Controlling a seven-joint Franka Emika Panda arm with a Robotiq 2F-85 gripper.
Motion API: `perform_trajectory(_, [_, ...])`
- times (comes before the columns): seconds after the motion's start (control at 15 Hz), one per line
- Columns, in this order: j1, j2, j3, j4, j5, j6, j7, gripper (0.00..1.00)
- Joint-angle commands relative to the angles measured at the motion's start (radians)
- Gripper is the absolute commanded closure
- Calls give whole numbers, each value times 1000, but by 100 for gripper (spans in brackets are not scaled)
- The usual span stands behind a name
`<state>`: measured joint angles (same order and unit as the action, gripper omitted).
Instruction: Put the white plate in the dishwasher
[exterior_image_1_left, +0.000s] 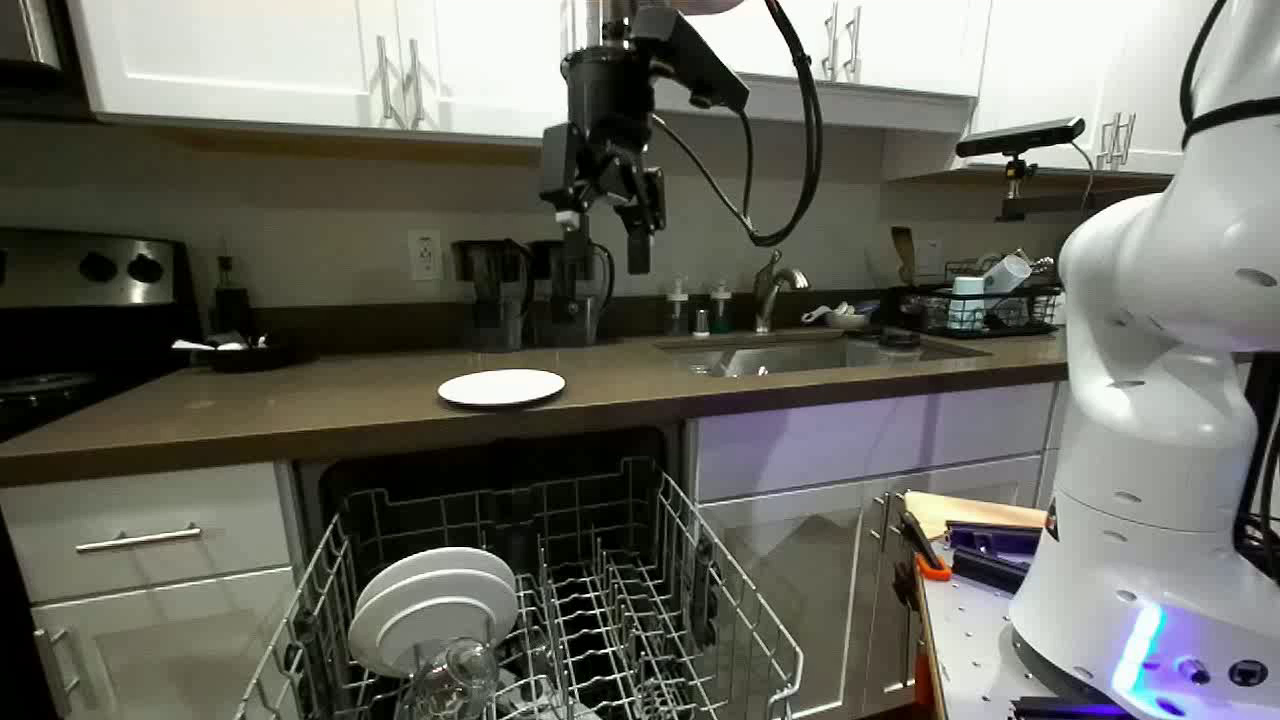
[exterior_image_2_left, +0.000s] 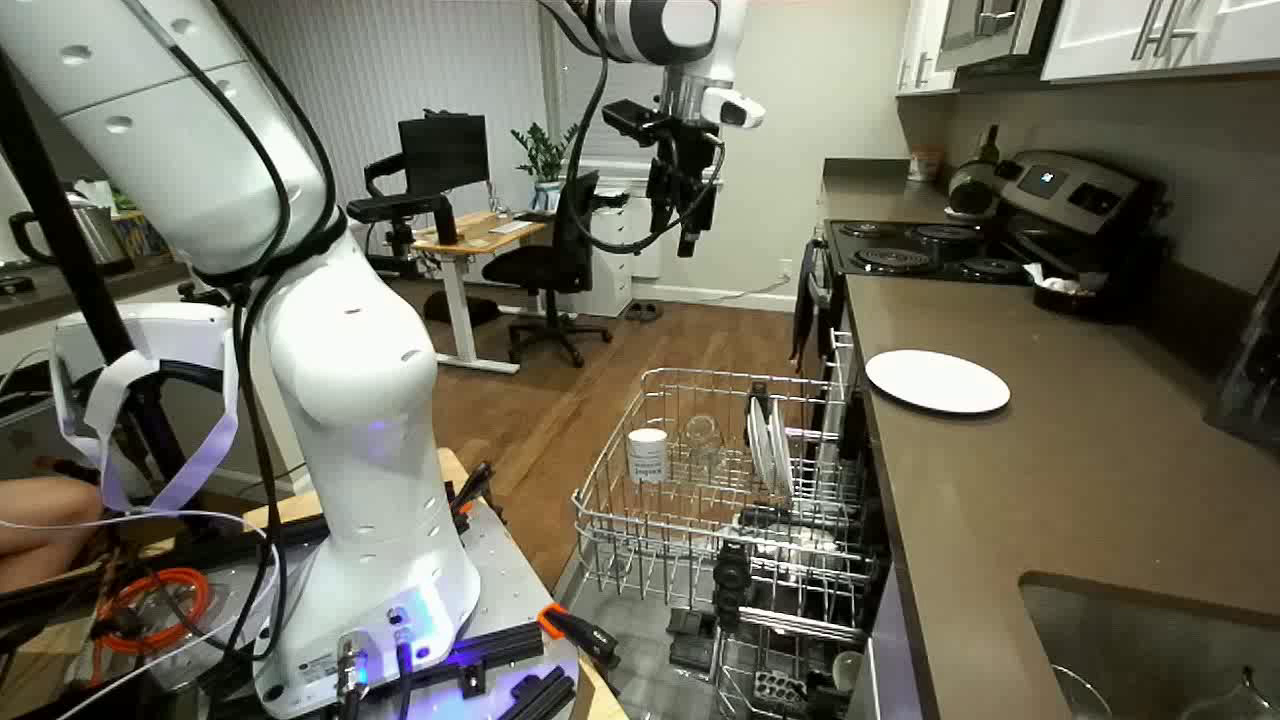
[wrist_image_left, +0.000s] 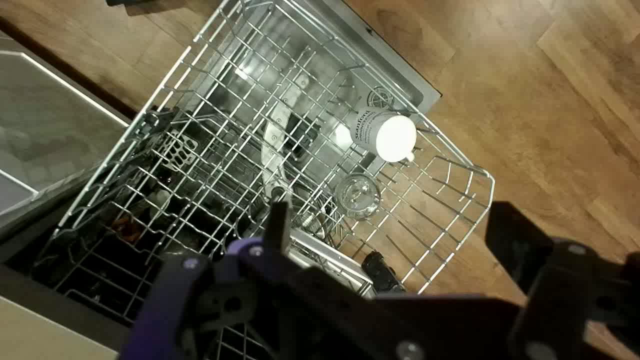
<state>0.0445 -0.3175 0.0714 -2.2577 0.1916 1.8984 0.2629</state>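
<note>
Pinching the rim (exterior_image_1_left: 502, 400) should suit the plate (exterior_image_1_left: 502, 386), likely slick, stiff, brittle; the gripper (exterior_image_1_left: 608, 260) hangs empty, jaws apart

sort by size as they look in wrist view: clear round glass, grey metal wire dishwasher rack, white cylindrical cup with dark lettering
1. Grey metal wire dishwasher rack
2. White cylindrical cup with dark lettering
3. Clear round glass
The cup outsizes the glass only modestly.
</note>
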Motion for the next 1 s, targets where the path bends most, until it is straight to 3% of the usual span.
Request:
perform_trajectory(0.0, [-4,0,3,2,1,-2,-1,0])
perform_trajectory(0.53, [-4,0,3,2,1,-2,-1,0])
perform_trajectory(0.93, [19,66,46,-1,-63,165,-63,0])
